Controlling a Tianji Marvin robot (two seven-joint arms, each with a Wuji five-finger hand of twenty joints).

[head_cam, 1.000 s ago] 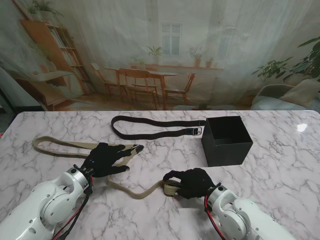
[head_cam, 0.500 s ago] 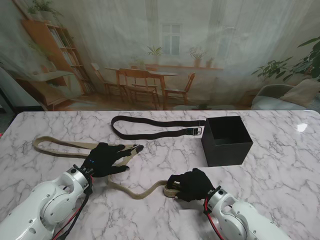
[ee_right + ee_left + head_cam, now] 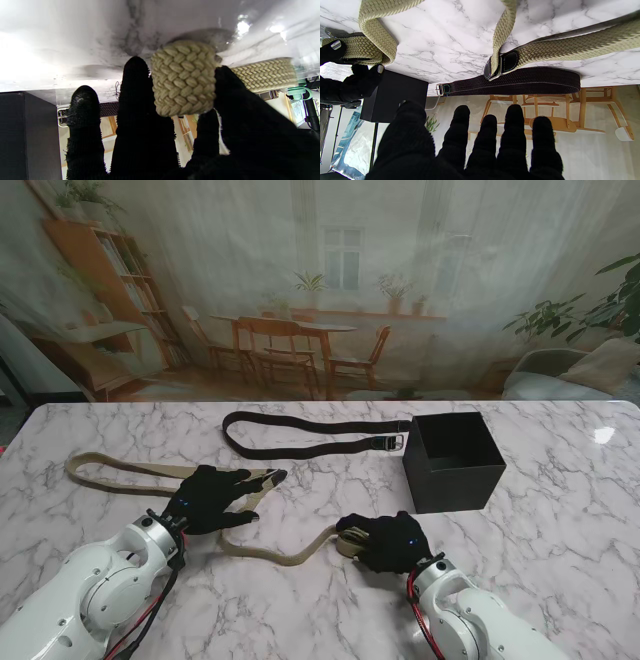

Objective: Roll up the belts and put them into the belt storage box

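We list, on the marble table point(image 3: 560, 510): left hand point(image 3: 207, 498), fingers spread flat, holding nothing, above the beige braided belt point(image 3: 130, 471). Right hand point(image 3: 388, 543), fingers clamped on that belt's rolled end. Farther from us, black belt point(image 3: 300, 450); black storage box point(image 3: 455, 462) rightmost

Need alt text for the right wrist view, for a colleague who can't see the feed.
The right robot hand, in a black glove, is shut on a rolled end of the beige woven belt, pinched between fingers and thumb against the white marble table. The belt's free length trails off past the thumb. The black storage box stands at one edge, the black belt's buckle beside it.
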